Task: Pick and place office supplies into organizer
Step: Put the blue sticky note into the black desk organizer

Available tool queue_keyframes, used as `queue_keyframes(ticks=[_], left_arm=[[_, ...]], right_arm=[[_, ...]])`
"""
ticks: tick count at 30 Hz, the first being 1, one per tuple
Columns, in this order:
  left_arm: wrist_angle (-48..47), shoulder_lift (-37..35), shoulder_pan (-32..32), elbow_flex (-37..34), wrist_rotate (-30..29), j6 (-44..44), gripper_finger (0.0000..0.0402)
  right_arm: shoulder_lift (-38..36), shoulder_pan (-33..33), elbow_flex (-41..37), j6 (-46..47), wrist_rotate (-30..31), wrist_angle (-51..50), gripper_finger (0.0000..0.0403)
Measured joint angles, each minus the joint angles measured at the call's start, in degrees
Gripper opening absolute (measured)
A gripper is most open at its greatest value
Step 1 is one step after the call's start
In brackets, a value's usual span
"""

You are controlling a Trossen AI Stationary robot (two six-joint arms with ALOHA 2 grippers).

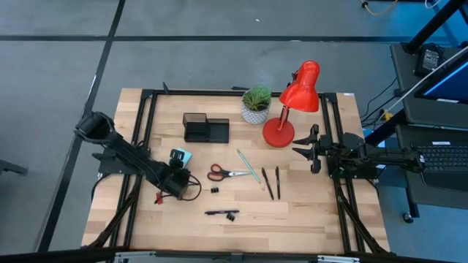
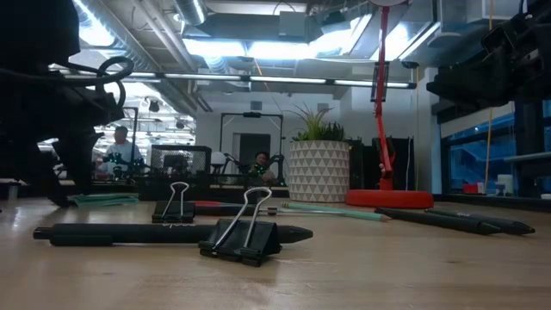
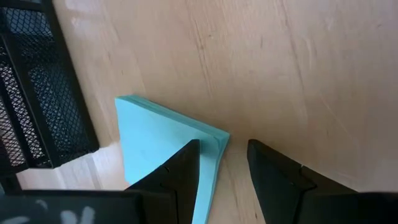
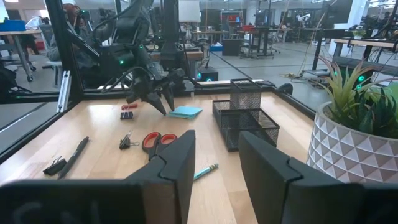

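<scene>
left claw [image 3: 224,163]: released, fingers astride the corner of light-blue notepad [image 3: 165,146] lying on bench [image 1: 307,204], not gripping | mesh organizer [image 1: 205,128]: just beside notepad | right claw [image 1: 306,148]: released, holding nothing, near red lamp [image 1: 292,102]

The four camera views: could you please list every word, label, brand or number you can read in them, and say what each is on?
None can be read.
Left wrist view: pale marks on the dark mount at the bottom edge are too blurred to read.
The notepad, organizer, pens and lamp show no readable text.
</scene>
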Motion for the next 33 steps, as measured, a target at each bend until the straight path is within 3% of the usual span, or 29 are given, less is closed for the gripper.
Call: queue_keyframes(ticks=[27, 33], left_arm=[[-3.4, 2.5, 0.1, -0.3, -4.8, -6.9, 0.0134], [-3.6, 2.5, 0.1, -0.3, -4.9, -6.9, 0.0134]], right_arm=[[0.0, 0.0, 0.0, 0.1, 0.0, 0.0, 0.0127], [0.0, 0.0, 0.0, 10.8, 0.2, 0.0, 0.0127]])
